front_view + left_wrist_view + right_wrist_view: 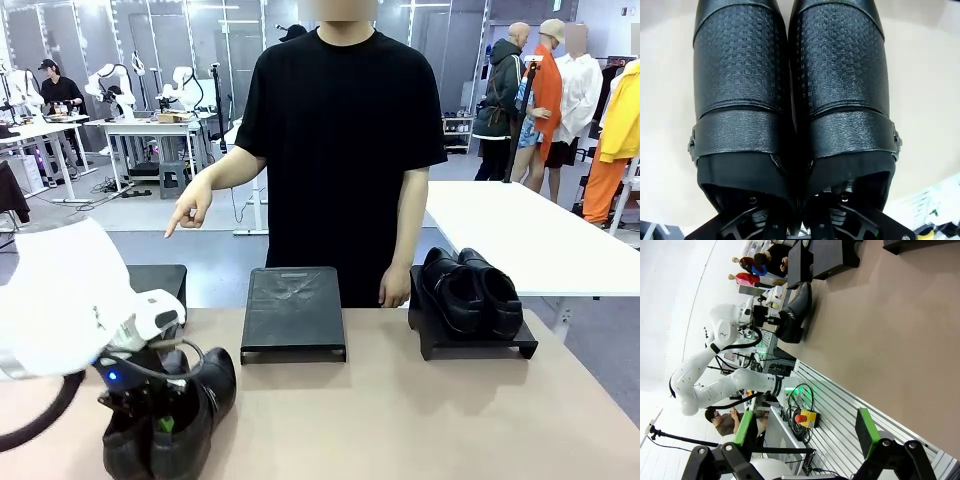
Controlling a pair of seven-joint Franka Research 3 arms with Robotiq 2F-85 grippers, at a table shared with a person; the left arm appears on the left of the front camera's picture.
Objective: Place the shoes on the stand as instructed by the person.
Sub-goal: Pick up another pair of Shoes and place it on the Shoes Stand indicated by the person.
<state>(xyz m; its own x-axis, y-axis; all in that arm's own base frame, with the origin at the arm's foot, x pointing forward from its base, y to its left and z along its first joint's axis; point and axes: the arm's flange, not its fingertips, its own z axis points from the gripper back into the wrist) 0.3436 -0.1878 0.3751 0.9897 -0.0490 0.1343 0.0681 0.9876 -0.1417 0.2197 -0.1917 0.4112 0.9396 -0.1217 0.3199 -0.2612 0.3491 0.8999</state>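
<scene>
The left tool's (158, 418) fingertips are out of sight inside the near shoes (205, 400), whose heels the front view's bottom edge cuts off. The left wrist view crops their toes. The left arm (60, 300) hides part of the leftmost stand (160, 280).

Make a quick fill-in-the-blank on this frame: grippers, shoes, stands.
1. The left gripper is ___ on the near shoes.
2. The right stand holds the other pair of ___.
3. The person's hand ___ towards the left stand.
4. The right gripper is ___.
Missing: shut; shoes; points; open.
</scene>
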